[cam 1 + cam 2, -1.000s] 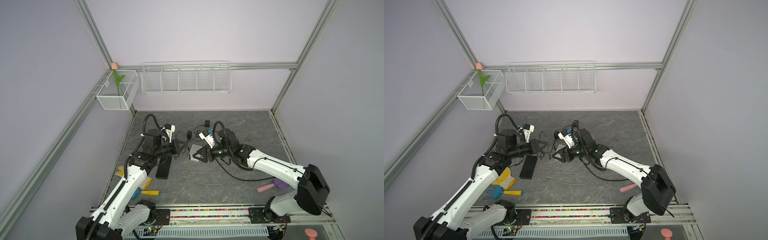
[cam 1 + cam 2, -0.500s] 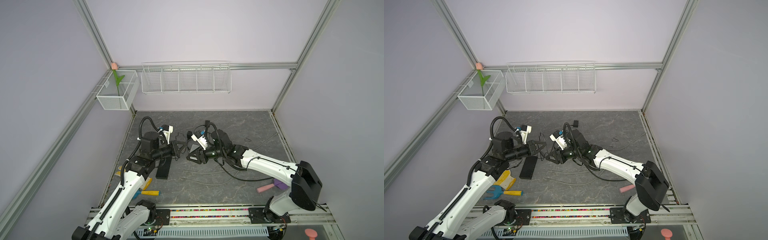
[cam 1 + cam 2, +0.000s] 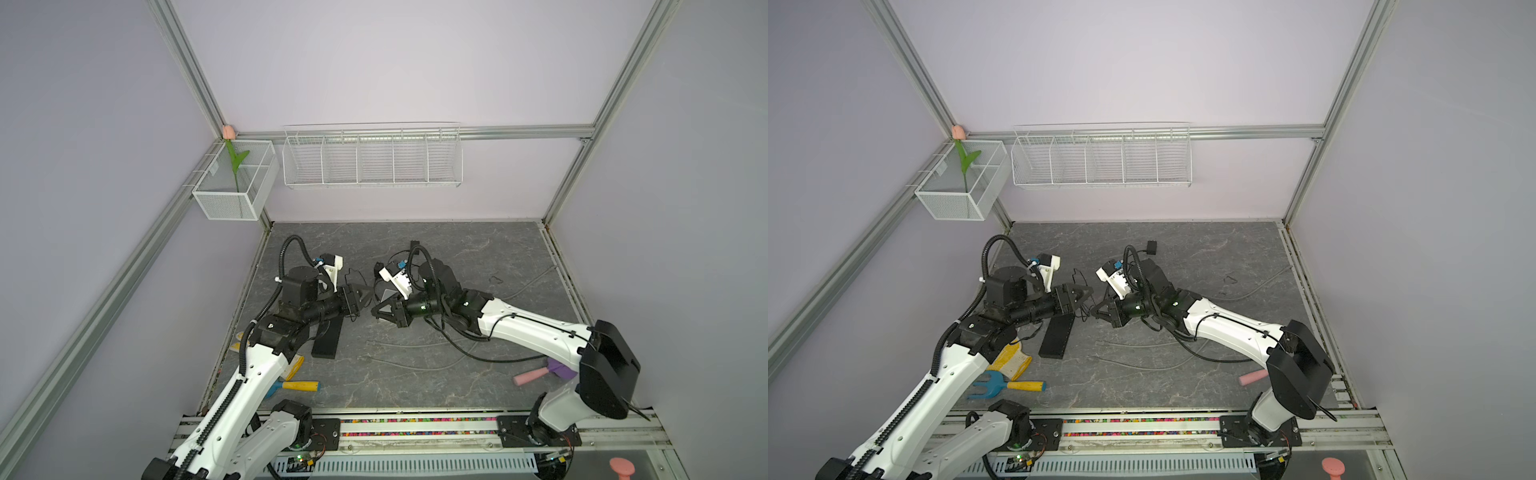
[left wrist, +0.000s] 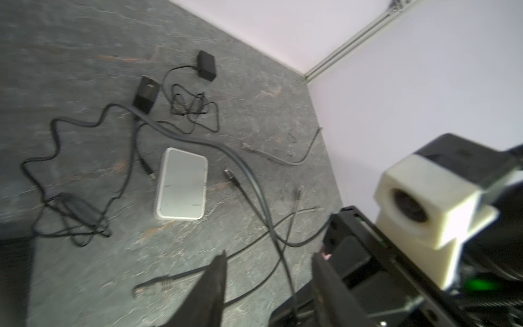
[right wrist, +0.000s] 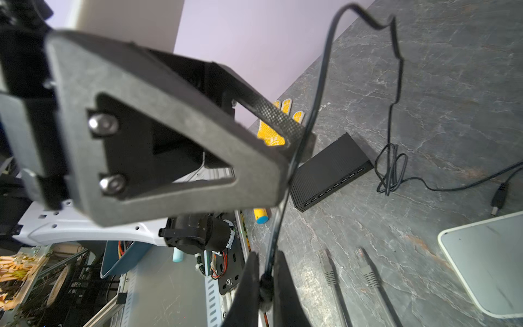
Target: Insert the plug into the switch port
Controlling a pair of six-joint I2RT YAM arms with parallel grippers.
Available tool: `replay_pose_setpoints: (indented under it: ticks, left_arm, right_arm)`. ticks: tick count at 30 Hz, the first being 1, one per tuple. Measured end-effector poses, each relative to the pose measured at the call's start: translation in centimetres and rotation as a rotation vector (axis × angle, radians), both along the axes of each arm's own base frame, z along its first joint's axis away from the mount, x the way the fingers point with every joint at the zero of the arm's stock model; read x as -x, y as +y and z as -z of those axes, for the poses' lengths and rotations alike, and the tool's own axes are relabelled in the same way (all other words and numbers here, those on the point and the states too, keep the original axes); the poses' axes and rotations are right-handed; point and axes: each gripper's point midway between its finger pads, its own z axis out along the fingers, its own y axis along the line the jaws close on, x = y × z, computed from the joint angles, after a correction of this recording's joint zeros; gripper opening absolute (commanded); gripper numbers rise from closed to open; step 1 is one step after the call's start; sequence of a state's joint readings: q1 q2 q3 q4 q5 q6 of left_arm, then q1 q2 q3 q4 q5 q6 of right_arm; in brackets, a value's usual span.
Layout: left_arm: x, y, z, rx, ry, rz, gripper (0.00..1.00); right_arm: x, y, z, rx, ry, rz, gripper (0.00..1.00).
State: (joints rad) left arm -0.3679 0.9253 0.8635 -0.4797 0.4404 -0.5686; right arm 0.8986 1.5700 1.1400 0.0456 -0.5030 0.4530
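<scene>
Lilac walls with metal framing close in a grey marbled table [image 3: 457, 249]. A mesh basket [image 3: 232, 199] hangs on the left wall and a long wire rack [image 3: 374, 158] on the far wall.

At the near left, a yellow glove [image 3: 1011, 359] and a blue-headed fork [image 3: 1005, 386] lie beside the left arm. Just right of them the black switch [image 3: 1057, 336] lies flat on the table. The right wrist view shows a row of ports along one of its long sides.

Above the switch's far end the left tool [image 3: 1086, 297] hangs released, fingers apart, pointing right. A thin black cable [image 5: 319, 85] runs past the tip of one finger, touching it or nearly so.

Facing it, just apart, the right tool [image 5: 266, 256] points left. It is clenched on the cable's thick end, the plug [image 5: 266, 286], held off the table near the switch but not in any port.

A white box [image 4: 181, 184] lies on the table below the right wrist, among loose cables. Two grey cable ends [image 5: 325, 266] lie beside it. At the near right lies a pink stick [image 3: 530, 376].
</scene>
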Motion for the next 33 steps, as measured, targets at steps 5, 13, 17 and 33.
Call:
replay_pose_setpoints:
  ticks: [5, 13, 17, 33]
  left_arm:
    - [-0.2, 3.3, 2.8, -0.168, 0.047, -0.141, 0.90]
    - [-0.3, 8.8, 9.8, -0.459, 0.162, -0.343, 0.95]
    - [-0.9, 9.8, 12.6, -0.557, 0.234, -0.375, 0.99]
    - [-1.6, 12.0, 20.5, -0.765, 0.467, -0.414, 0.96]
  right_arm:
    - [-2.1, -1.4, 1.4, 0.080, 0.016, 0.108, 0.06]
    - [-8.2, -5.9, 2.6, 0.205, 0.069, 0.358, 0.06]
    - [-7.5, -6.0, 3.5, 0.230, 0.086, 0.349, 0.07]
    - [-5.5, -7.8, 3.5, 0.231, 0.074, 0.341, 0.08]
